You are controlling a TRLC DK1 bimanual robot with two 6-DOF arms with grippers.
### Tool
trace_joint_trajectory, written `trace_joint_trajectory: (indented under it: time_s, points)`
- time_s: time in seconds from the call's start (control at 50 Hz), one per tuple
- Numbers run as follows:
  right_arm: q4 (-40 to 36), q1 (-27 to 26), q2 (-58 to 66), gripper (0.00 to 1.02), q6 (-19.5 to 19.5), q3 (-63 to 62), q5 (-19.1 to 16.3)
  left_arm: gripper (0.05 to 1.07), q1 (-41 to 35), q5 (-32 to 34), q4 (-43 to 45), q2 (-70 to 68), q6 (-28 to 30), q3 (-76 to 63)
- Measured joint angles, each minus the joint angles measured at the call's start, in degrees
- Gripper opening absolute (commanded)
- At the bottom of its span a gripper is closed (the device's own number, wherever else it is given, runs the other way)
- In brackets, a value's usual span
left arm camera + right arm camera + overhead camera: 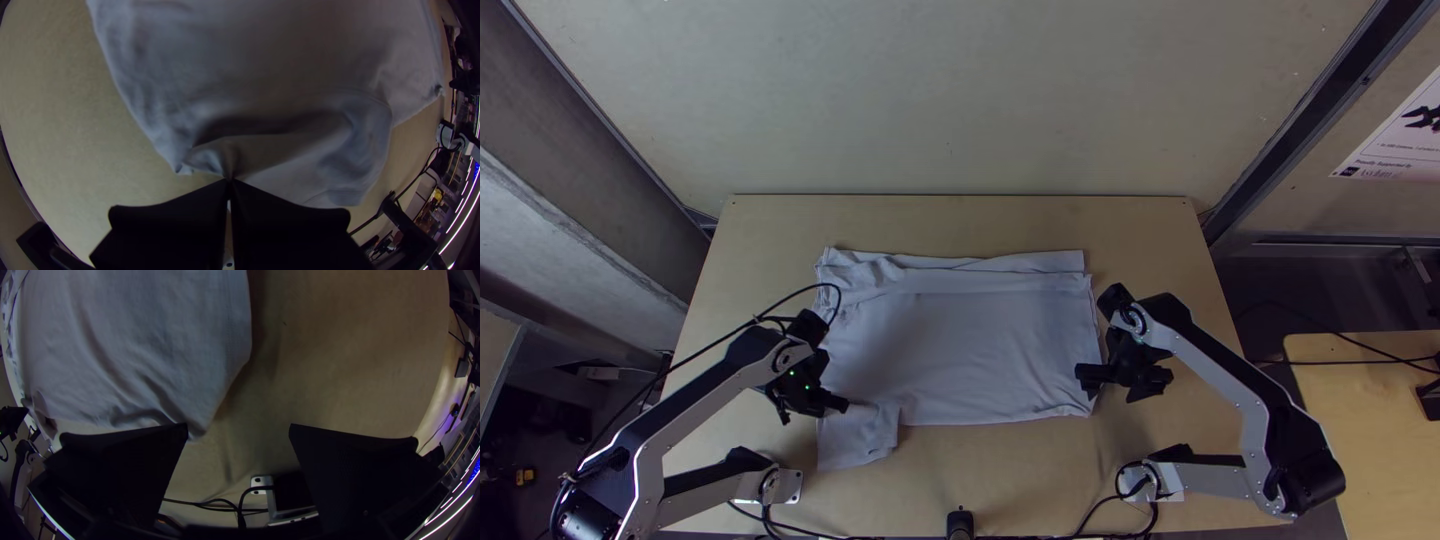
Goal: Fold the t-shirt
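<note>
Taking 12 o'clock as the table's far edge, the t-shirt (960, 345) lies in the middle of the table (1020, 475), mostly spread, with a rumpled, layered band along its 12 o'clock side and a sleeve (858, 442) sticking out at 7 o'clock. The left gripper (229, 181) is clenched on a small pinch of cloth beside that sleeve. The right gripper (238, 427) is released, its fingers wide apart near the 4 o'clock corner (197, 427), with no cloth held between them.

The likeliest trouble is a one-sided pull: if the left lifts before the right has a grip, the t-shirt would probably twist or slide towards 8 o'clock and the free corner trail behind. The pinch looks narrow, so a quick tug could let it slip out. The right could also close on bare wood, or on just one layer, because the corner sits to one side of its opening. The sleeve may crumple underneath if it isn't tucked in. A black cable (825, 286) loops across the 10 o'clock corner and might drag on the folds there.
</note>
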Motion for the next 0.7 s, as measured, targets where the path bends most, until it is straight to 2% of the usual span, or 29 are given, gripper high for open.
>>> trace_joint_trajectory:
  time_s: [0.08, 0.24, 0.28, 0.38, 0.5, 0.56, 0.7]
  points:
    - [0.94, 0.0, 1.31, 0.86, -0.11, -0.35, -0.92, 0.08, 1.79, 0.0, -0.22, -0.09, 1.14, 0.13]
    - [3.65, 0.0, 3.87, 0.85, -0.13, -1.79, -2.08, 0.08, 3.21, 0.0, -0.44, -0.26, 2.23, 0.31]
    - [3.89, 0.02, 4.74, 0.77, -0.13, -1.79, -2.19, 0.08, 3.26, 0.0, -0.44, -0.26, 2.23, 0.33]
    - [6.03, 0.9, 6.25, 0.46, -0.13, -2.03, -2.51, 0.08, 3.26, 0.0, -0.44, -0.26, 2.38, 0.33]
    - [9.77, 2.27, 5.4, 0.2, -0.07, -3.39, -2.54, 0.08, 3.26, 0.0, -0.42, -0.26, 2.38, 0.33]
    - [11.54, 2.95, 3.74, 0.02, -0.07, -4.15, -2.54, 0.08, 3.26, 0.0, -0.44, -0.26, 2.38, 0.44]
    - [15.63, 3.74, -0.02, 0.03, 0.15, -4.9, -2.51, 0.08, 3.98, 0.0, -0.44, -0.24, 2.38, 1.18]
